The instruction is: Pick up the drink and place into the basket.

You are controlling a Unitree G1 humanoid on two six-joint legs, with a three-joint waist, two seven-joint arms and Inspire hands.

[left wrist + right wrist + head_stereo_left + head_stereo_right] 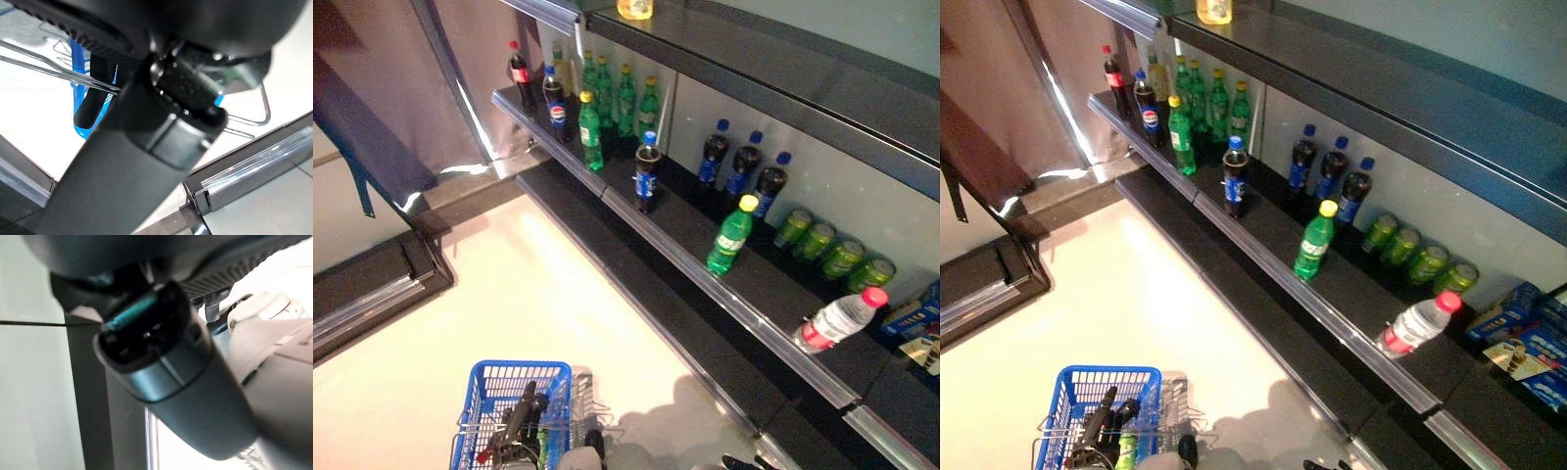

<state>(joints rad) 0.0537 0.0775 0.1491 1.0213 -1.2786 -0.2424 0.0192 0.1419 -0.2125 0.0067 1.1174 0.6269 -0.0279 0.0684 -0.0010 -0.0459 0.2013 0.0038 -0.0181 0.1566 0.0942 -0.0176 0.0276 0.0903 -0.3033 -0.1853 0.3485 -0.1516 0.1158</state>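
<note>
Drinks stand along a dark shelf (773, 333): a dark cola bottle with a blue cap (647, 173) alone near the front rail, a green bottle with a yellow cap (731, 235), and a clear water bottle with a pink cap (837, 318) standing upright. The blue basket (480, 377) hangs low at the left, with a dark red-capped bottle (514, 423) and something green inside. My left hand (127, 161) is curled round its wire handle (49, 71). Only the tips of my right hand (741, 462) show at the lower edge, away from every drink.
More bottles crowd the shelf's far end (617, 98), three dark ones stand at the back (739, 171), and green cans (832, 253) lie beyond. Boxes (1528, 338) sit at the right end. An upper shelf (783, 69) overhangs. Pale floor (538, 294) lies between basket and shelf.
</note>
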